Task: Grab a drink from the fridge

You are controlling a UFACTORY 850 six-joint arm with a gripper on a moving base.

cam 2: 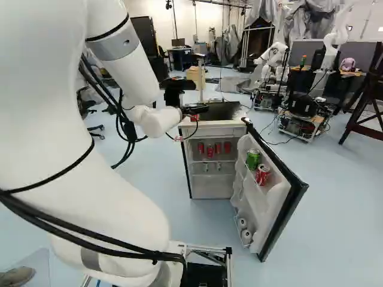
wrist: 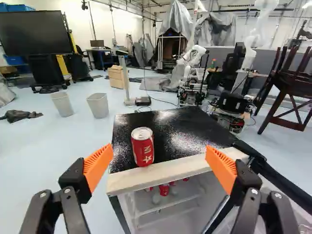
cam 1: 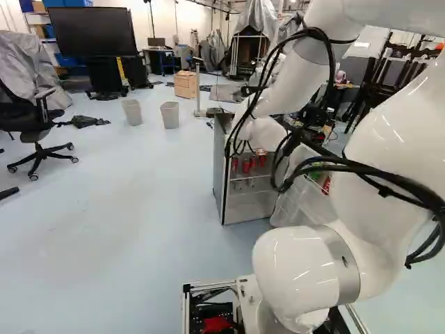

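1 red can [wrist: 143, 147] is seen upright on top of the fridge [wrist: 185, 129]. Inside the fridge, 4 red cans [cam 2: 209, 150] are shelved. Near the fridge's top, the gripper [cam 2: 196, 110] is held with its 2 fingers spread wide apart.

One fridge [wrist: 180, 129], two bins [wrist: 98, 107], one green can [cam 2: 252, 159], six red cans [wrist: 143, 147].

Two bins [cam 1: 170, 115] stand apart on the floor [cam 1: 139, 209]; toward its far edge, a large screen [cam 1: 92, 31] and wooden box [cam 1: 185, 84].
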